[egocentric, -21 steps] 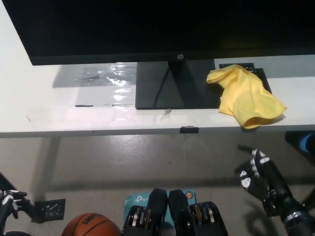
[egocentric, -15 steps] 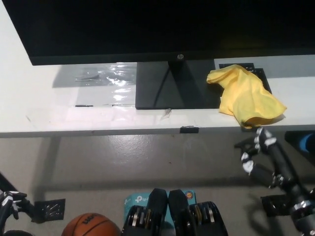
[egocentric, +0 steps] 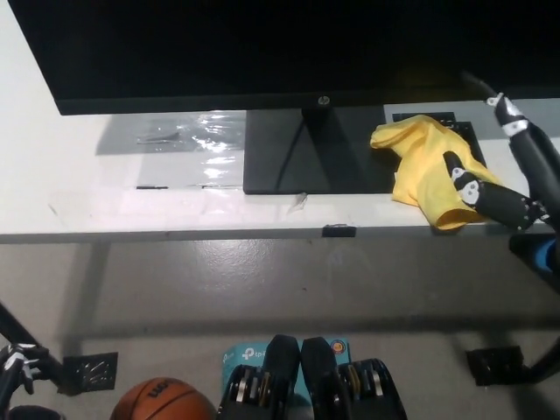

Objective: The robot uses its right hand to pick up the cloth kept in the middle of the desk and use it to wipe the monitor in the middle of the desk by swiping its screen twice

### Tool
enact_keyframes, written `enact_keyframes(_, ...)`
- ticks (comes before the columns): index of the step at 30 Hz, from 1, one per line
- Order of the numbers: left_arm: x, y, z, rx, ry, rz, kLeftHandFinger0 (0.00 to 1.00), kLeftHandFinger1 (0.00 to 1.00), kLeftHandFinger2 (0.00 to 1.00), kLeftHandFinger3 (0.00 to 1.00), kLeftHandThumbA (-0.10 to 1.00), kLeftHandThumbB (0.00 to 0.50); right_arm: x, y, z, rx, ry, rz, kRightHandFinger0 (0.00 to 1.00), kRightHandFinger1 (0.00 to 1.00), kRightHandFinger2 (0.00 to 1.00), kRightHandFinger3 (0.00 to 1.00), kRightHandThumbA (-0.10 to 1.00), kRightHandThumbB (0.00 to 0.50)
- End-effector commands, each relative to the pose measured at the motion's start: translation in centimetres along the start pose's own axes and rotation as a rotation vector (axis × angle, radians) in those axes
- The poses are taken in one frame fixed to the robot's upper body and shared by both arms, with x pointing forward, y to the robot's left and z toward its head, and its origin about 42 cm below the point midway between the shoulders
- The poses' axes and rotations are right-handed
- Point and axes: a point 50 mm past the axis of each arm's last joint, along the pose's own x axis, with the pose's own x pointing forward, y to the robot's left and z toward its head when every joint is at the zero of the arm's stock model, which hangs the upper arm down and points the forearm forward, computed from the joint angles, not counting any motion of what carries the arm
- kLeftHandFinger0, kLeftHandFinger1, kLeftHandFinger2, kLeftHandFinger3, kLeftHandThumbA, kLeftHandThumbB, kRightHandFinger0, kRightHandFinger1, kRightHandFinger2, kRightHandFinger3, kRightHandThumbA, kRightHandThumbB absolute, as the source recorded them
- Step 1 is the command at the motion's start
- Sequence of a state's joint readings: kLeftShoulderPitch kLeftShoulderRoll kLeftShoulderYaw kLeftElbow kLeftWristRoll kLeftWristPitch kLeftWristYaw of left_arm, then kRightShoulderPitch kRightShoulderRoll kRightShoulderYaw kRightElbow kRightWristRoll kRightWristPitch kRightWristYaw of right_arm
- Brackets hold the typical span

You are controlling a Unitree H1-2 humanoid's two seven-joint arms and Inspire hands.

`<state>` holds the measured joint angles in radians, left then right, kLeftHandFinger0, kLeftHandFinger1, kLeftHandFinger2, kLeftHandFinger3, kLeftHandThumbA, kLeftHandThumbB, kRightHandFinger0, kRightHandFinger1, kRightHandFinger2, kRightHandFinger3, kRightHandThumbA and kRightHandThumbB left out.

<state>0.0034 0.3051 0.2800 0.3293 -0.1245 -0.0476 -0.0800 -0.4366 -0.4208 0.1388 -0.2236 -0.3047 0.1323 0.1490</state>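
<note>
The yellow cloth (egocentric: 427,162) lies crumpled on the white desk (egocentric: 131,210), partly over the right end of the monitor's black base (egocentric: 306,153). The dark monitor screen (egocentric: 280,44) fills the top of the head view. My black right hand (egocentric: 523,188) is open above the cloth's right edge; one finger hovers above the cloth's lower right, and another reaches up past the cloth's far right. Nothing is in its grasp. Only a bit of my black left hand (egocentric: 10,363) shows, low at the bottom left corner below the desk.
A clear plastic sheet (egocentric: 188,136) lies on the desk left of the base. A small black clip (egocentric: 337,230) sits on the desk's front edge. On the floor are a basketball (egocentric: 162,402), a black bracket (egocentric: 92,372) and a blue object (egocentric: 547,254).
My right hand has risen from below the desk's front edge and moved high above the right side of the cloth. The cloth and monitor have not moved.
</note>
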Motion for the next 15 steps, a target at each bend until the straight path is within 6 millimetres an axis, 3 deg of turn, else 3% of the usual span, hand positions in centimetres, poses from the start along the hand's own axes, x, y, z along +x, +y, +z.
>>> enact_keyframes(1,0.2,0.3,0.8,0.002,-0.052,-0.012,0.55,0.55,0.11,0.14,0.72,0.500,1.5,-0.8,-0.3,-0.124,-0.029,0.011,1.00,1.00,1.00,1.00,0.46,0.239)
enact_keyframes(3,0.2,0.2,0.9,0.006,-0.051,-0.008,0.54,0.55,0.10,0.13,0.73,0.500,2.0,0.2,-2.2,-0.127,0.004,0.040,1.00,1.00,1.00,1.00,0.49,0.248)
enact_keyframes(6,0.2,0.3,0.9,0.008,-0.054,-0.006,0.53,0.55,0.12,0.14,0.73,0.500,2.3,0.6,-2.9,-0.121,0.014,0.048,1.00,1.00,1.00,1.00,0.48,0.255)
enact_keyframes(15,0.0,0.6,1.0,0.016,-0.051,-0.004,0.54,0.54,0.09,0.13,0.73,0.500,3.6,3.2,-7.6,-0.069,0.108,0.143,1.00,1.00,1.00,1.00,0.39,0.216)
